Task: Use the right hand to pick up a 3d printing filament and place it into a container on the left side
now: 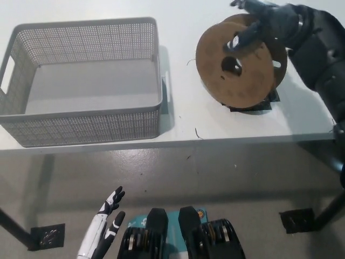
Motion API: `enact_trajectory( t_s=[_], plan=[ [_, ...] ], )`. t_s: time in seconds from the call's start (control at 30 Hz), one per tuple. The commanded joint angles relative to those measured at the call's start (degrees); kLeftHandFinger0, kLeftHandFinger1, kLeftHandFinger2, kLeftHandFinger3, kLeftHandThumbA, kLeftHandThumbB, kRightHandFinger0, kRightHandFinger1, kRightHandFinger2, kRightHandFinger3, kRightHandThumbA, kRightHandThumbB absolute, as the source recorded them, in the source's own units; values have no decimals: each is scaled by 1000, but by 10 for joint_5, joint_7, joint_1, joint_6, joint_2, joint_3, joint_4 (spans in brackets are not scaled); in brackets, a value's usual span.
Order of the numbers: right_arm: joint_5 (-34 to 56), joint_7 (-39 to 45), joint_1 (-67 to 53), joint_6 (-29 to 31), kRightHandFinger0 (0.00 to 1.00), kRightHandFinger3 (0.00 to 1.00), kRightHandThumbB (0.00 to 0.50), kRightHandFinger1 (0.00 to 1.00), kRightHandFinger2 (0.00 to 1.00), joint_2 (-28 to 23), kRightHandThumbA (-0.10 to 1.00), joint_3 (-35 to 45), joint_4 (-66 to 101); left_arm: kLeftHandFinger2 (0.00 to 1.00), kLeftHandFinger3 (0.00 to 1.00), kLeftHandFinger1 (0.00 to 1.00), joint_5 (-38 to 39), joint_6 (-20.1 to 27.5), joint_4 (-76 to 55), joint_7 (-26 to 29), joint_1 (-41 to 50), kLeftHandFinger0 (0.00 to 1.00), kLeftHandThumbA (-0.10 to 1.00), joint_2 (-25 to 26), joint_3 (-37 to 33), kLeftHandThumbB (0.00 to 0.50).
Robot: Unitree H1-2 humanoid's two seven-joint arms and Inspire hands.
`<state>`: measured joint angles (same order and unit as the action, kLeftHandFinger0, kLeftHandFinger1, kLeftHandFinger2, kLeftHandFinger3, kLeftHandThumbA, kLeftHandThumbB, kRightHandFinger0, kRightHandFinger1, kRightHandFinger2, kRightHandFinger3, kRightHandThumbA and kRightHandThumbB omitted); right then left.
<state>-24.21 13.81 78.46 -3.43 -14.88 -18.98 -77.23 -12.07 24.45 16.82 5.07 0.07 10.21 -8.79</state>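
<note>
Brown cardboard filament spool (237, 67), one only, two round flanges with centre hole, tilted up on edge near right end of white table (178, 121). One grey mesh basket (81, 81) at table's left end, well apart from spool. Black right hand (264, 24) over spool's upper rim, fingers wrapped on flange, apparently gripping. White left hand (105, 229) hangs below front edge, fingers apart.

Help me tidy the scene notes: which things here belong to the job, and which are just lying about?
Belonging to the job:
filament spool, gripped by the right hand
grey basket

Lying about:
loose filament scraps on the table
left hand, resting low
</note>
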Motion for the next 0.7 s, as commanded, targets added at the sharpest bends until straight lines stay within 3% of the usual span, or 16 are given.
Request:
enact_trajectory(
  t_s=[0.0,0.07,0.1,0.2,0.23,0.33,0.4,0.5,0.6,0.67],
  plan=[
    [104,-64,-26,-15,186,1000,186,661,1000,-25,-100,100,-31,1000,1000,1000,2,25,-16,-13,-10,1000,1000,11,4,246],
    [173,-69,-33,-34,264,1000,123,694,1000,-28,-100,190,-37,1000,1000,1000,3,25,-14,-13,-9,1000,1000,10,4,251],
    [206,-74,-36,-44,270,1000,134,691,1000,-28,-100,233,-38,1000,1000,1000,3,25,-13,-13,-10,1000,1000,11,4,252],
    [276,-81,-48,-52,37,1000,124,448,993,-26,-100,334,-39,1000,1000,1000,4,25,-13,-11,-8,1000,1000,11,3,250],
    [300,-81,-53,-55,1,1000,125,348,930,-26,-100,369,-41,1000,1000,1000,4,25,-13,-12,-8,1000,1000,10,3,244],
    [331,-79,-65,-54,0,1000,92,210,828,-22,-100,430,-45,1000,1000,1000,5,25,-12,-14,-8,1000,1000,8,6,246],
    [365,-85,-78,-42,0,1000,116,226,800,-15,-100,485,-48,1000,1000,1000,4,25,-11,-12,-9,1000,1000,9,3,238],
    [380,-81,-88,-45,0,1000,99,199,737,-9,-100,524,-49,1000,1000,1000,1,25,-11,-10,-9,1000,1000,8,4,239],
    [408,-74,-98,-52,0,1000,97,146,663,-3,-100,577,-53,1000,1000,1000,0,25,-11,-10,-11,1000,1000,7,4,228],
    [428,-66,-104,-63,0,1000,69,56,604,2,-100,611,-54,1000,1000,1000,-5,25,-11,-8,-11,1000,1000,7,4,224]
  ],
)
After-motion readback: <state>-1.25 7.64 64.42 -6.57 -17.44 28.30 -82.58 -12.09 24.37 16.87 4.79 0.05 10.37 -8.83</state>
